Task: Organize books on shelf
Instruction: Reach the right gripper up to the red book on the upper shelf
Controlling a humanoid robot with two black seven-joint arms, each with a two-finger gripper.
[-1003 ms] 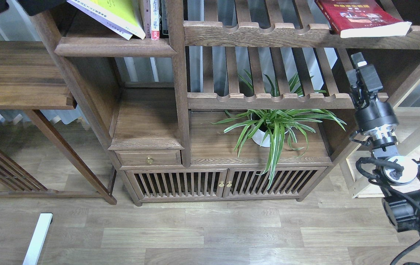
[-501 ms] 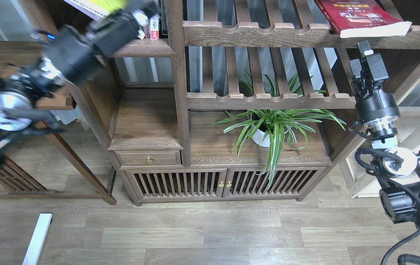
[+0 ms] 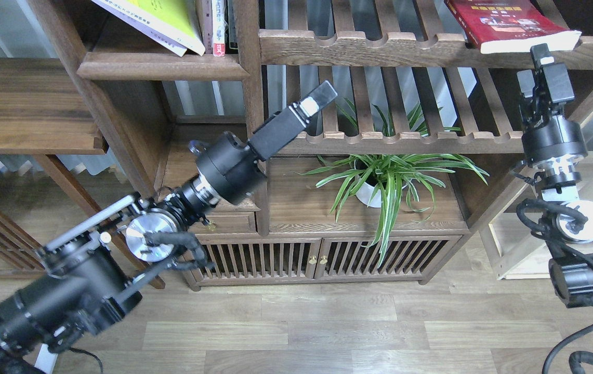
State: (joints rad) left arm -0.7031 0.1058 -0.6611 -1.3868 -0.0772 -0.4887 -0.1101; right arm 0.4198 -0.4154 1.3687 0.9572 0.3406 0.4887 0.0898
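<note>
A yellow-green book [image 3: 163, 14] leans tilted on a white book [image 3: 137, 30] on the dark plank shelf [image 3: 161, 66] at the upper left. A dark red book [image 3: 504, 22] lies on the top slatted rack at the upper right, its pale page edge hanging over the front rail. My right gripper [image 3: 541, 58] points up just beneath that page edge; its two black fingers stand apart. My left gripper [image 3: 318, 99] reaches up and to the right in front of the middle slatted rack, holding nothing, and I see it side-on as one black bar.
Narrow upright books [image 3: 216, 26] stand against the post right of the leaning pair. A potted spider plant [image 3: 379, 179] sits on the cabinet top [image 3: 296, 208] under the lower slatted rack [image 3: 379, 140]. A side table [image 3: 26, 104] stands left and a pale wooden frame [image 3: 514, 254] right.
My left arm has swung down from the upper-left shelf and across to the middle of the bookcase. My right gripper has risen to just under the red book.
</note>
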